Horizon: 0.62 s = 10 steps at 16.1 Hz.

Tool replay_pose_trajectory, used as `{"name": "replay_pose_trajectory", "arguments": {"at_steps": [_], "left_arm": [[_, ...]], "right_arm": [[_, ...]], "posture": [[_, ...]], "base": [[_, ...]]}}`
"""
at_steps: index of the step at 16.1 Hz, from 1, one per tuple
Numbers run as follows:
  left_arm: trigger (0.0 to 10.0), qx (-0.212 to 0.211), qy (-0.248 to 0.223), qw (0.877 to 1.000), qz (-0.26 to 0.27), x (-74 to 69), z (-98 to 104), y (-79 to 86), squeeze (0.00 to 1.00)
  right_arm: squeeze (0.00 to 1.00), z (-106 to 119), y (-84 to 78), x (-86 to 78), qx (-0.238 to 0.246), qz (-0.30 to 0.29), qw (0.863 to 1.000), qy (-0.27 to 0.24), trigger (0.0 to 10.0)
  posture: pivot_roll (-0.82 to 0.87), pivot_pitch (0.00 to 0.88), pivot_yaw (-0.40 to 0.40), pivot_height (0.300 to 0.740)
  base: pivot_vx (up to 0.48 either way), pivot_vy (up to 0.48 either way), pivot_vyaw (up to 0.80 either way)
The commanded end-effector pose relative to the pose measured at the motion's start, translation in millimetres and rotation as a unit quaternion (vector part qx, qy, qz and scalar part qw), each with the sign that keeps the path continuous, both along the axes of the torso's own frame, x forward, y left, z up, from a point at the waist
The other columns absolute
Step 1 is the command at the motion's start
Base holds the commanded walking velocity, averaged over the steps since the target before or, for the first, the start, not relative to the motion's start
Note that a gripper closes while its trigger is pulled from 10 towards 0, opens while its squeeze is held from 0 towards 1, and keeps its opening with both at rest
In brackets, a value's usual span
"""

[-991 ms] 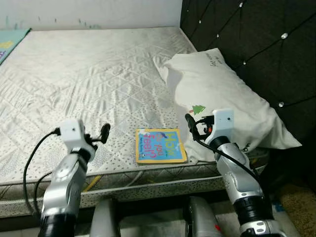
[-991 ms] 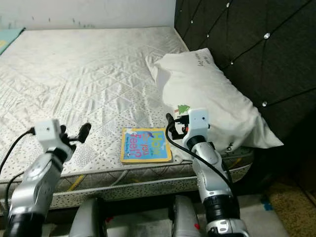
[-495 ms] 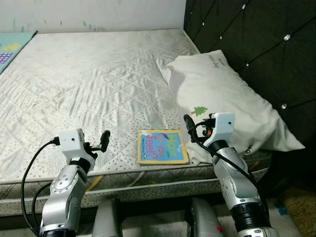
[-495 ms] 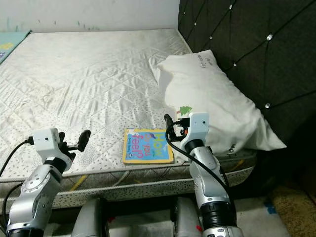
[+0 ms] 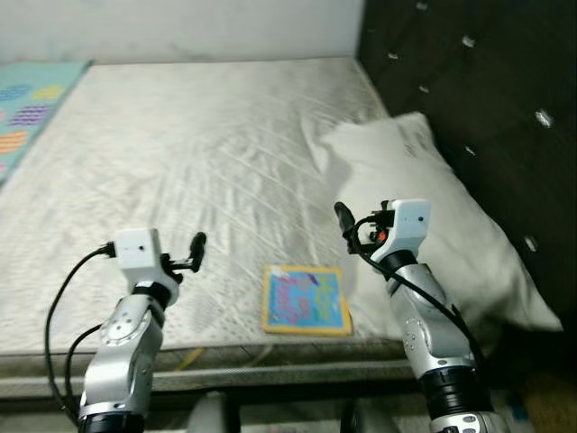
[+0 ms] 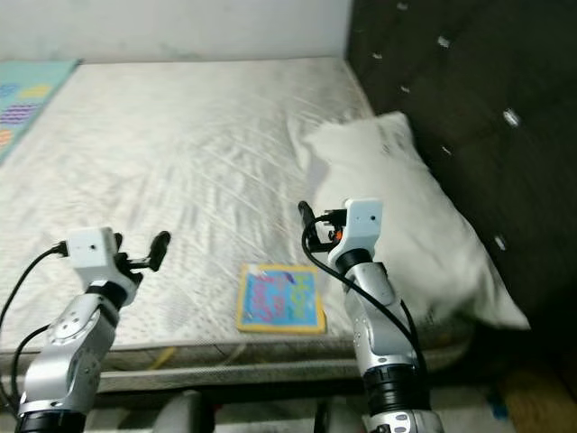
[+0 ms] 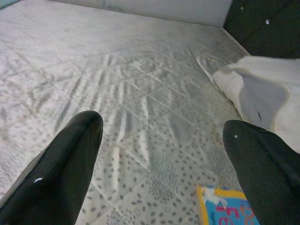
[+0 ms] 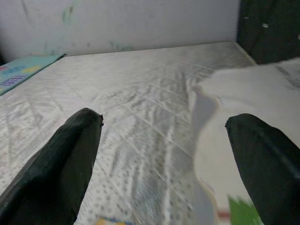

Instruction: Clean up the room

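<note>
Both grippers sit raised over the near edge of the mattress, empty. Left gripper has fingers spread wide, nothing btwn them; right gripper same, gaping wide w/ bare sheet in the gap. The book I'd guess is the thing to tidy: lies flat near the mattress's front edge, btwn my two arms, closer to the right one, just beside the pillow, which leans on the dark tufted headboard.

Risks as I see them: book is thin and flat on soft bedding, so fingers may dig into the sheet and bunch fabric instead of getting under the cover. A push fwd-to-back could slide it; a nudge toward me could tip it off the edge. Right arm's cable hangs close to the pillow, might snag. Head views are blurred, so aiming now is chancy.

Writing: cover has coloured lettering, too smeared to read. Pillow print illegible too.
</note>
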State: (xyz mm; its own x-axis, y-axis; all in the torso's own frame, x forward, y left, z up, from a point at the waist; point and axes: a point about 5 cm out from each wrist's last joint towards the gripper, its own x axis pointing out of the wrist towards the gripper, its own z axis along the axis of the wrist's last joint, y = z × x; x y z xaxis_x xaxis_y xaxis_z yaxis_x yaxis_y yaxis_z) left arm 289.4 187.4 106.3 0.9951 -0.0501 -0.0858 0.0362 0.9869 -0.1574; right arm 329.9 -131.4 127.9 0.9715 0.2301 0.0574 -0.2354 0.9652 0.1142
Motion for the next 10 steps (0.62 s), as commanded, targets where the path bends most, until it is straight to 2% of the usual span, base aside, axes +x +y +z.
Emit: {"name": "replay_pose_trajectory", "arguments": {"at_steps": [1,6,9,10], "left_arm": [[10.0,0.005,-0.013,1.0,0.009,0.4,5.8,3.0,0.0],[10.0,-0.007,-0.016,1.0,0.0,2.5,6.7,-3.9,0.0],[10.0,0.013,-0.028,1.0,-0.007,4.9,11.0,-9.7,0.0],[10.0,0.006,-0.024,1.0,-0.012,2.5,9.9,-10.9,0.0]], "right_arm": [[0.0,5.4,0.3,0.8,0.002,0.003,1.0,-0.007,10.0],[0.0,4.9,-3.4,-1.6,-0.007,-0.001,1.0,-0.003,10.0],[0.0,-2.2,-7.2,-9.4,-0.006,-0.019,1.0,0.007,10.0],[0.0,-5.7,-7.5,-13.0,-0.005,-0.024,1.0,0.013,10.0]], "posture": [[-0.03,0.0,0.017,0.736],[-0.07,0.0,0.009,0.74],[-0.07,0.0,0.02,0.74],[-0.08,0.0,0.022,0.74]], "base": [[0.0,0.0,0.0],[0.0,0.0,0.0],[0.0,0.0,0.0],[0.0,0.0,0.0]]}}
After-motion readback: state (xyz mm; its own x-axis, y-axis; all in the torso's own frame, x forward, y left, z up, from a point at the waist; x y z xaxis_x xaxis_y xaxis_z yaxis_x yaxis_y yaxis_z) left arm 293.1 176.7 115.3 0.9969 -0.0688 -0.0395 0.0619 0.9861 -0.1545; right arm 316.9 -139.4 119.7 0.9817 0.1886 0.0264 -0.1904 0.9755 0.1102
